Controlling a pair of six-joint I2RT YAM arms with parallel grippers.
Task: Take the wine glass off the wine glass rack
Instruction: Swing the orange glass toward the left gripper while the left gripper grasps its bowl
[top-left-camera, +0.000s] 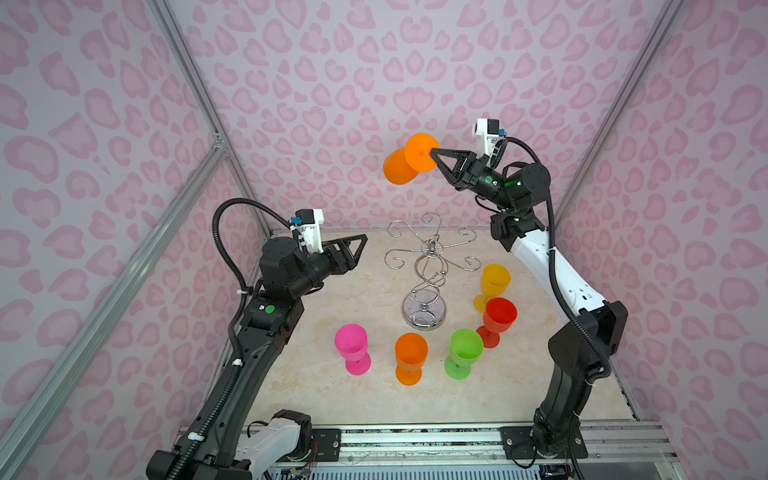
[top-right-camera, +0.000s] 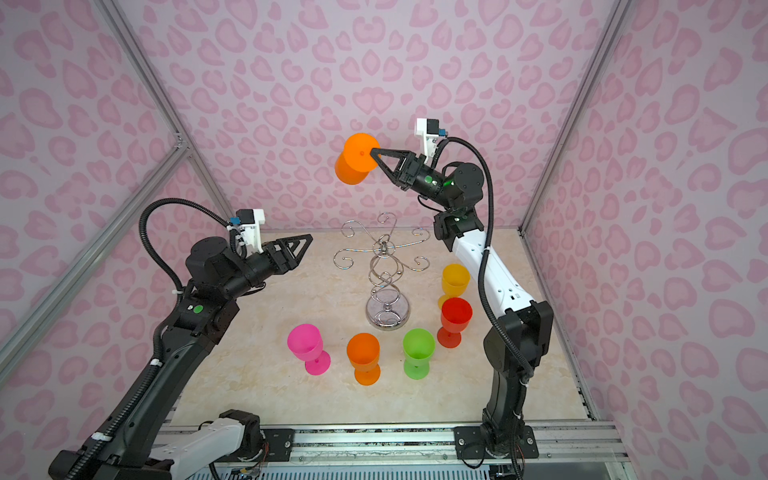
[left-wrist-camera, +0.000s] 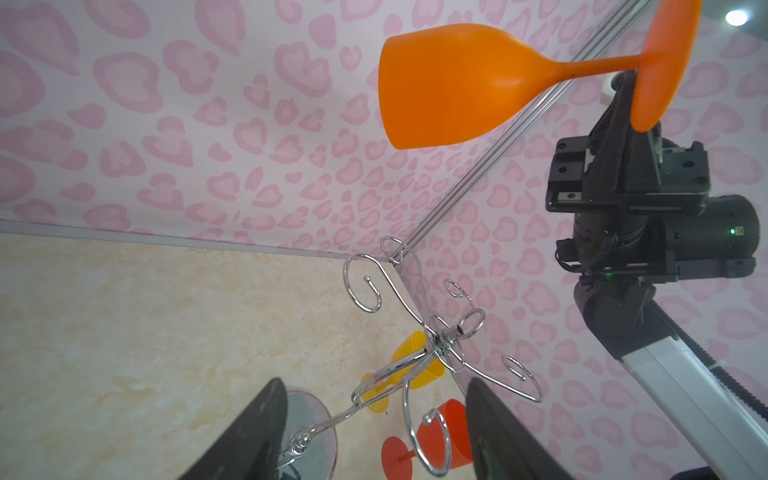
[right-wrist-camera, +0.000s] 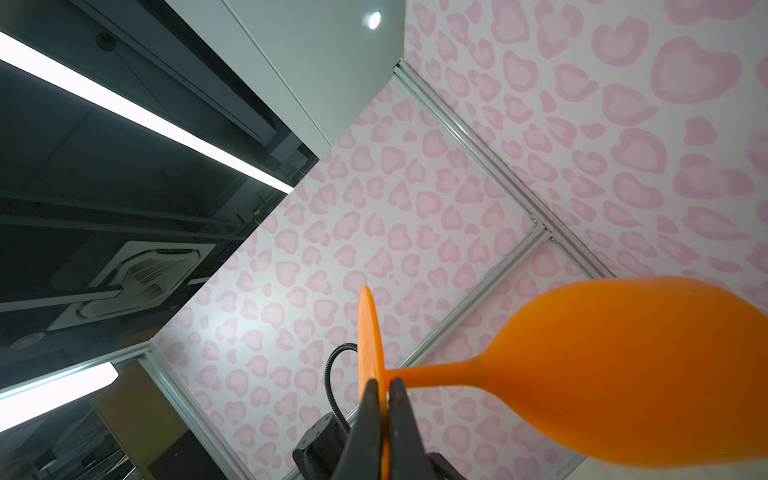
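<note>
An orange wine glass (top-left-camera: 399, 168) (top-right-camera: 348, 171) hangs tipped on its side, high in the air above and behind the wine glass rack (top-left-camera: 432, 266) (top-right-camera: 384, 266). My right gripper (top-left-camera: 434, 153) (top-right-camera: 374, 153) (right-wrist-camera: 384, 380) is shut on the rim of the glass's round foot, seen edge-on in the right wrist view. The glass (left-wrist-camera: 449, 83) (right-wrist-camera: 623, 365) is clear of the chrome rack (left-wrist-camera: 440, 345), whose curled arms carry nothing. My left gripper (top-left-camera: 363, 239) (top-right-camera: 308, 239) (left-wrist-camera: 374, 382) stands open and empty, just left of the rack's top.
Several plastic wine glasses stand upright on the marble table round the rack's mirrored base (top-left-camera: 424, 311): pink (top-left-camera: 351, 345), orange (top-left-camera: 410, 353), green (top-left-camera: 464, 349), red (top-left-camera: 498, 316) and yellow (top-left-camera: 494, 282). Pink patterned walls enclose the table on three sides.
</note>
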